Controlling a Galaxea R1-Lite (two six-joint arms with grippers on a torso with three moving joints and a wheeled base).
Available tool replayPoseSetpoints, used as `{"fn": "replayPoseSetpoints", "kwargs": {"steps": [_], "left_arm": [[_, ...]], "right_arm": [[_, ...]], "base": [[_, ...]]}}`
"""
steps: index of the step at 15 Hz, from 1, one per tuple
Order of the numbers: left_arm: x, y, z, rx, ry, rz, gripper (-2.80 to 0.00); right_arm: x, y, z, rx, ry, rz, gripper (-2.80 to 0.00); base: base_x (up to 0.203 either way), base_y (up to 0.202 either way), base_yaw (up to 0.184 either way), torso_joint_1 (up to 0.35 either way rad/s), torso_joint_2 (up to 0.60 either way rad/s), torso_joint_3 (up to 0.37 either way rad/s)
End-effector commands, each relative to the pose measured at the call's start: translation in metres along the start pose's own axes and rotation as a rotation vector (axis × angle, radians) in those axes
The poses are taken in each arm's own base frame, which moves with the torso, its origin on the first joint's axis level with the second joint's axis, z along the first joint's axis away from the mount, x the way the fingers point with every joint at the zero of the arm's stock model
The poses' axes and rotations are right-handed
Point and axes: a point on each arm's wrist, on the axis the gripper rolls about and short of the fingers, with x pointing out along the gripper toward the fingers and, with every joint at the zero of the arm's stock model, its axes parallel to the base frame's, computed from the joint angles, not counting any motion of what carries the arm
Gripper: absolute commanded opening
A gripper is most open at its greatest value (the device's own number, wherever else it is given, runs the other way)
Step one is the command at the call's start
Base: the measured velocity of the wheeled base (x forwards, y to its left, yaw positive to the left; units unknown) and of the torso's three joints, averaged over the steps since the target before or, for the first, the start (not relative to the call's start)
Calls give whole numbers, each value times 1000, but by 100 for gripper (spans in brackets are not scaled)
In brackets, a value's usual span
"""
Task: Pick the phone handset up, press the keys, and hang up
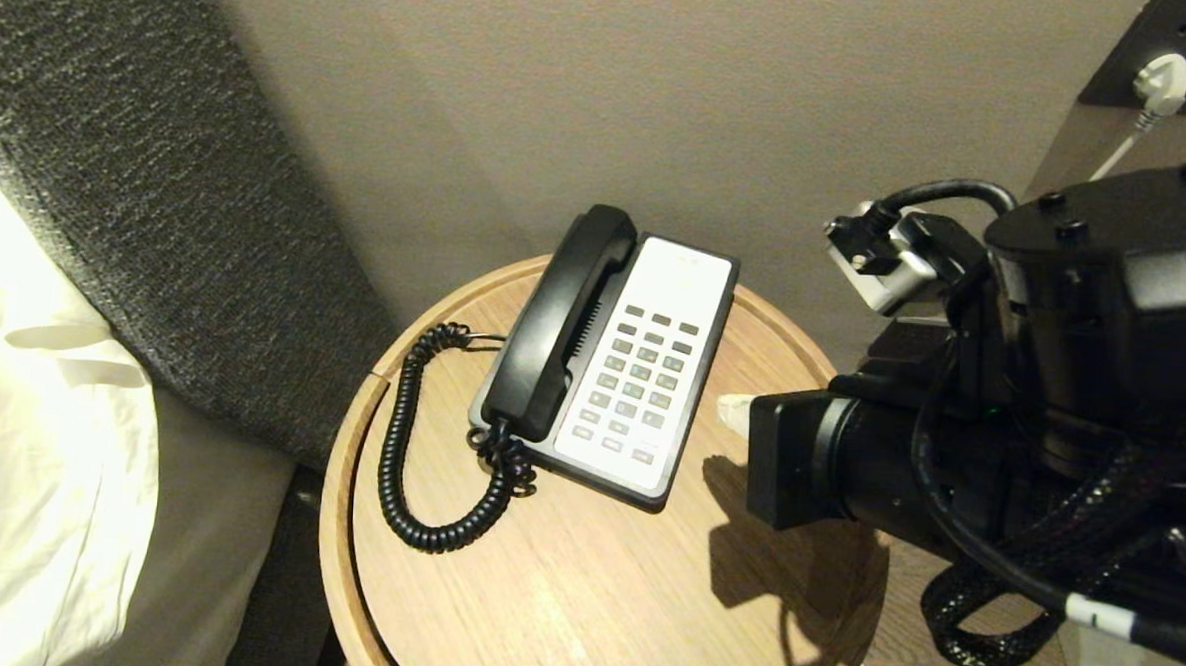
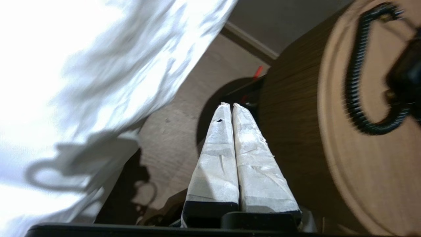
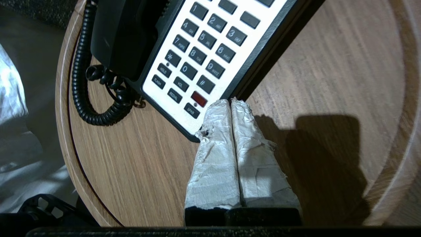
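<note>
The glossy black phone handset (image 1: 563,322) rests in its cradle on the left side of the phone base, on a round wooden table (image 1: 582,593). Its coiled cord (image 1: 398,445) loops over the tabletop. The keys (image 1: 641,375) are grey on the white faceplate, with one red key (image 3: 199,98). My right gripper (image 3: 230,102) is shut and empty, its taped tips beside the base's near corner close to the red key. My left gripper (image 2: 230,106) is shut and empty, off the table beside its edge, above the floor. The left wrist view catches the cord (image 2: 357,75) and a dark corner of the phone.
White bedding (image 1: 37,449) and a grey upholstered headboard (image 1: 159,184) lie left of the table. A wall stands close behind the phone. My right arm (image 1: 999,441) reaches in from the right, casting a shadow on the tabletop. The table has a raised rim (image 1: 341,482).
</note>
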Motion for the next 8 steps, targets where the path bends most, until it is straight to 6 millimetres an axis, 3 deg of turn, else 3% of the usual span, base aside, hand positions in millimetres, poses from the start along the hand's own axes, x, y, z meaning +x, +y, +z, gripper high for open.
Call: {"fn": "replayPoseSetpoints", "kwargs": {"steps": [1, 3, 8], "left_arm": [[-15, 13, -20, -22, -41, 31, -280], [-21, 20, -32, -35, -5, 79, -280], [-26, 18, -39, -45, -41, 183, -280]], "right_arm": [[-7, -4, 2, 10, -17, -4, -280], [-12, -7, 0, 11, -16, -8, -280], [-18, -14, -7, 8, -13, -19, -280]], "base": [[0, 0, 0, 0, 0, 0], [0, 0, 0, 0, 0, 0], [0, 0, 0, 0, 0, 0]]}}
